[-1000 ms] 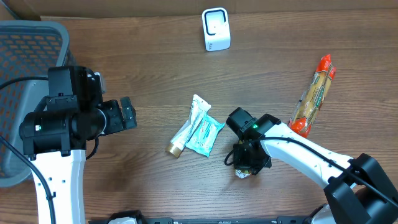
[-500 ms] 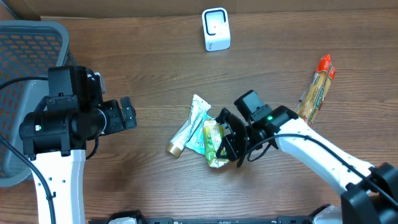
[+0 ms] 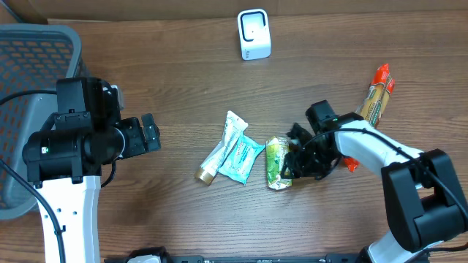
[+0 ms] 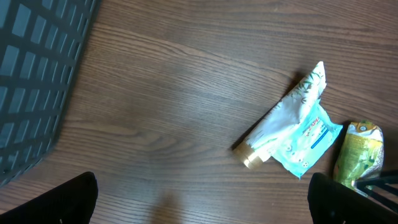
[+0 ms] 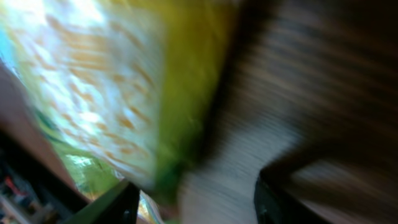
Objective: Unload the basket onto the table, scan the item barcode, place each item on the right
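Right end effector at centre right of the overhead frame, black and blocky, on the end of a white arm link. Fingers parted partway in the wrist view: two dark, blurred stubs along the bottom edge, bare wood grain between them. Nothing clamped. Close against the right-hand end of the green packet; cannot tell through the blur whether touching it or just clear.

Green packet flat on the worktop, just right of centre. Crinkled glossy film, yellow-green with a pale printed panel, oblong with pinched ends. Just beside it to the left, a teal sachet, flat and square-cornered, partly covered by a soft white tube with a leaf print, a flattened crimped tail and a gold cap. Scanner at top centre, a small white box with rounded corners, well apart from the packet. Long snack pack with orange-red ends at the right edge. Grey plastic mesh basket in the upper left corner. Worktop brown, matte, wood-grained.

Left end effector at centre left, spread wide, holding nothing.
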